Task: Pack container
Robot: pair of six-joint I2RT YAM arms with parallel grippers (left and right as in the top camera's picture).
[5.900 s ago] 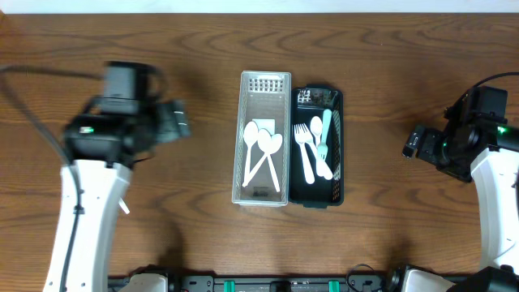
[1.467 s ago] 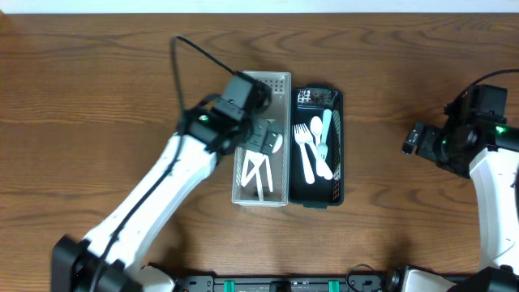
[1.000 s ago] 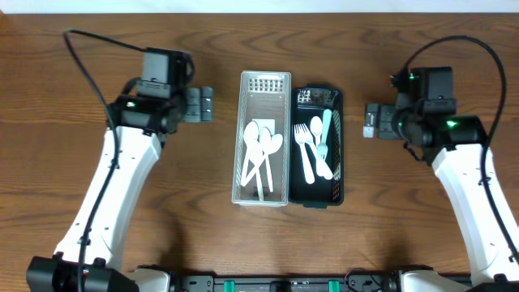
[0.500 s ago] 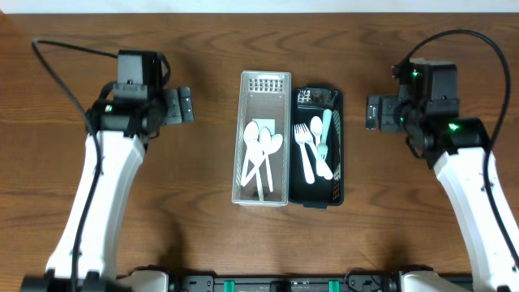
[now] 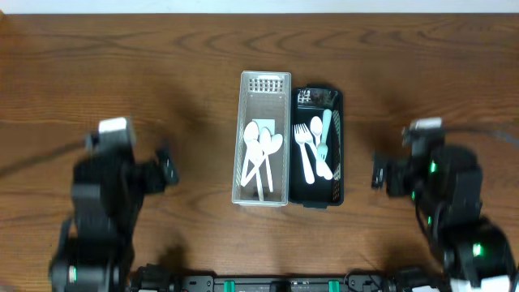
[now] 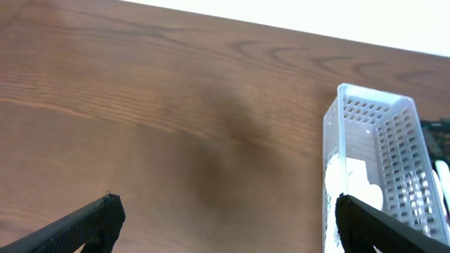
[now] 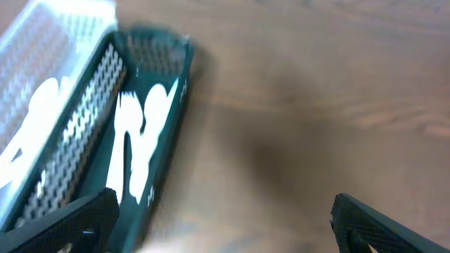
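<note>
A clear plastic bin stands at mid-table with four white spoons in it. A black bin touches its right side and holds white forks, a white spoon and a teal utensil. My left gripper is open and empty over bare wood, left of the bins. The clear bin also shows in the left wrist view, at the right edge. My right gripper is open and empty to the right of the black bin, which shows blurred in the right wrist view.
The wooden table runs to a pale edge at the far side. Both arm bases sit at the near edge, low in the overhead view.
Both arms have pulled back toward the near edge, away from the bins, and look blurred by motion. The bins and utensils have not moved in the last second.
</note>
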